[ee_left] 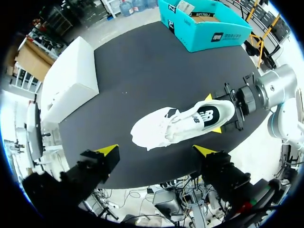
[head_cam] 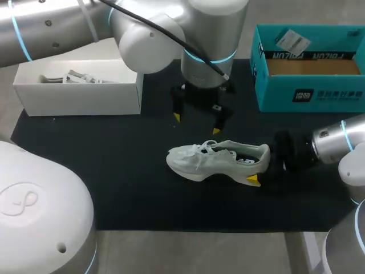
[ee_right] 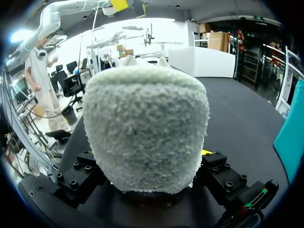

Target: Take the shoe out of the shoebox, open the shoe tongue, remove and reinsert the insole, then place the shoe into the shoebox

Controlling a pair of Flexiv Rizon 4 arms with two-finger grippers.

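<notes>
Clamping shoe [head_cam: 219, 162] heel: right tool [ee_left: 212, 113]; left tool [head_cam: 196, 124] released above; shoebox [head_cam: 308, 94], white box [head_cam: 80, 97] well apart.

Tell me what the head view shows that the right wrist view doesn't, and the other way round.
Head view only: the shoe side-on, toe to heel, with laces, and the inside of the teal shoebox. Right wrist view only: the heel's fuzzy fabric close up, wedged in the right pincer. Both: the shoe, black mat, white box, part of the teal shoebox.
</notes>
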